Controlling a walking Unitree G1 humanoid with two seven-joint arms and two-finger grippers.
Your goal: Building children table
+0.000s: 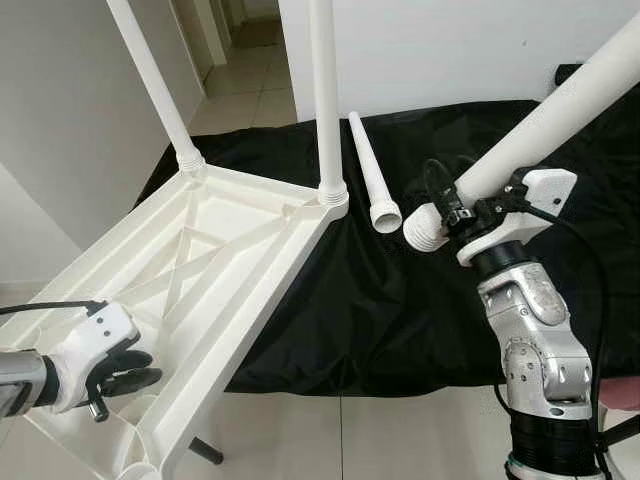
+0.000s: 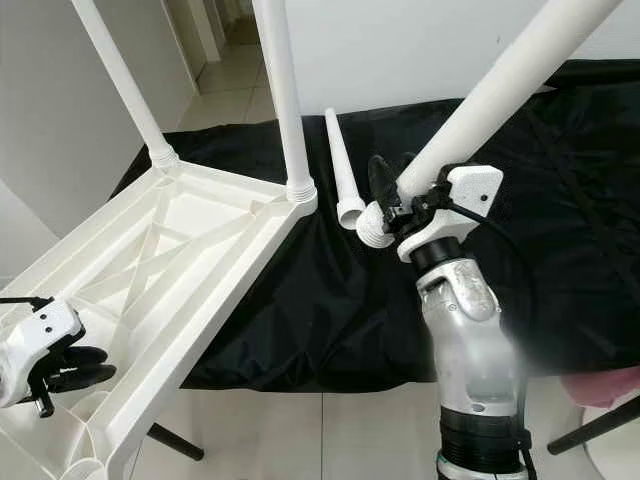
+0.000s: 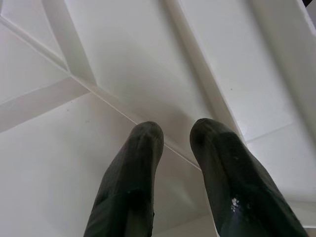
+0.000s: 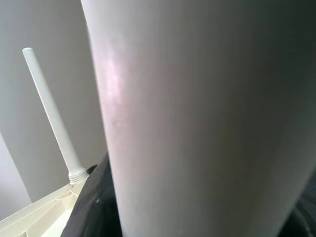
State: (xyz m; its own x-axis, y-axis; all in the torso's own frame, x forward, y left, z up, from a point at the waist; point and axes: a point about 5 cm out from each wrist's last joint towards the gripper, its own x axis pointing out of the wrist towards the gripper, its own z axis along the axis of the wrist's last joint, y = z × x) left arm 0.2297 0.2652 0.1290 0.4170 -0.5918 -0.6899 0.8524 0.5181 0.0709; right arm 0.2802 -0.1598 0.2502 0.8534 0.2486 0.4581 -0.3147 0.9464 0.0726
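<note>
The white plastic table top (image 1: 235,285) lies upside down, half on the black cloth. Two white legs stand screwed into its far corners, the left leg (image 1: 150,80) and the right leg (image 1: 325,90). A loose third leg (image 1: 368,170) lies on the cloth beside them. My right gripper (image 1: 450,212) is shut on a fourth leg (image 1: 560,110) near its threaded end (image 1: 425,228); this leg slants up to the right and looms large in the right wrist view (image 4: 207,118). My left gripper (image 1: 135,372) hovers over the underside's near corner, open and holding nothing (image 3: 175,133).
The black cloth (image 1: 400,300) covers a low surface against the white wall. Pale tiled floor (image 1: 380,440) lies in front, and a hallway (image 1: 235,70) opens at the far left. A black stand foot (image 1: 205,450) pokes out under the table top. Something pink (image 2: 600,385) sits at the right edge.
</note>
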